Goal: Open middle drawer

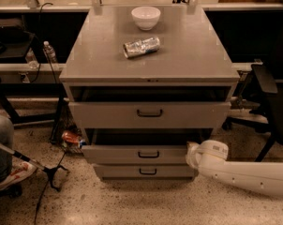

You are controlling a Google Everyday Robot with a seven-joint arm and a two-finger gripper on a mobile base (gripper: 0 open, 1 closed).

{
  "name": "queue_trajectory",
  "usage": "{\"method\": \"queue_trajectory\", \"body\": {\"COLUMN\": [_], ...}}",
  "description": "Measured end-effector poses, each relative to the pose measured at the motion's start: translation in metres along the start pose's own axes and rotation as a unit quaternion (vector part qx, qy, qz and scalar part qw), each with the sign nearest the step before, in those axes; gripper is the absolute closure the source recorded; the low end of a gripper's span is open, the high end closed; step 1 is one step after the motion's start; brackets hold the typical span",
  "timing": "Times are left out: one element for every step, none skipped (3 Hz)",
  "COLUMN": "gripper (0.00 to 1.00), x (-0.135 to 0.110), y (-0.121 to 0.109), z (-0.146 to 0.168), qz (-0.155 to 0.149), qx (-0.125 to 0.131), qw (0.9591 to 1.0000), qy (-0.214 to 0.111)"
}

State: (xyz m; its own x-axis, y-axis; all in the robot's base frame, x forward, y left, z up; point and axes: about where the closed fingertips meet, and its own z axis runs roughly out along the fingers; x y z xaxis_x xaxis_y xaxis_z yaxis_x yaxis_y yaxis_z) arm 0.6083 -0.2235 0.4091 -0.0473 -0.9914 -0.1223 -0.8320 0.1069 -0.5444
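The middle drawer [132,154] is a wide grey metal drawer with a small dark bar handle [148,154] at the centre of its front. It stands partly pulled out, with a dark gap showing above its front. My gripper [194,154] is at the end of the white arm [235,172], which reaches in from the lower right. The gripper sits at the right end of the middle drawer's front, well to the right of the handle.
The top drawer [104,115] is slightly out and the bottom drawer [118,171] sits below. A white bowl [145,17] and a crushed can [141,46] lie on the cabinet top [99,55]. A tripod leg [33,163] and a person's shoe [10,175] are at the left, and a chair [272,107] at the right.
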Motion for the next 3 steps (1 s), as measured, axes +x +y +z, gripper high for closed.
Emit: {"method": "queue_trajectory", "body": {"gripper": [1.0, 1.0, 1.0], "x": [0.0, 0.0, 0.003], "y": [0.009, 0.009, 0.021], "z": [-0.005, -0.005, -0.015], "qz": [0.002, 0.002, 0.009], "qx": [-0.001, -0.001, 0.006], "qw": [1.0, 1.0, 0.9999], "qy": [-0.004, -0.004, -0.004]}}
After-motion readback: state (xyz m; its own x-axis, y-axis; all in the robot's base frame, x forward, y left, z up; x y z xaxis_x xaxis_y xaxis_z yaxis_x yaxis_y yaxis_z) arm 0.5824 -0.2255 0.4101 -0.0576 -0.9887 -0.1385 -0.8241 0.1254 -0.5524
